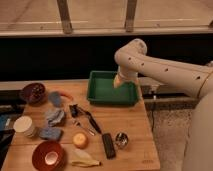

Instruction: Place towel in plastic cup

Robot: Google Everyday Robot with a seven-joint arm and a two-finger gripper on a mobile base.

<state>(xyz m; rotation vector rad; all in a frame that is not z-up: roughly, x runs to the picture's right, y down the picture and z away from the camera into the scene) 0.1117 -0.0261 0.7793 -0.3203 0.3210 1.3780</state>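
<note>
A crumpled grey-blue towel (55,116) lies on the left part of the wooden table (135,125). A round orange fruit lies near the table's front middle, apart from the towel. My gripper (118,81) hangs from the white arm (160,67) that reaches in from the right. It sits over the right half of the green tray (112,89), far from both the towel and the fruit. Nothing shows in it.
A dark bowl (33,92), an orange carrot (64,94), a white round stack (23,125), a blue sponge (50,133), a red bowl (48,155), black utensils (85,117), a black remote (108,145) and a metal cup (121,139) crowd the table.
</note>
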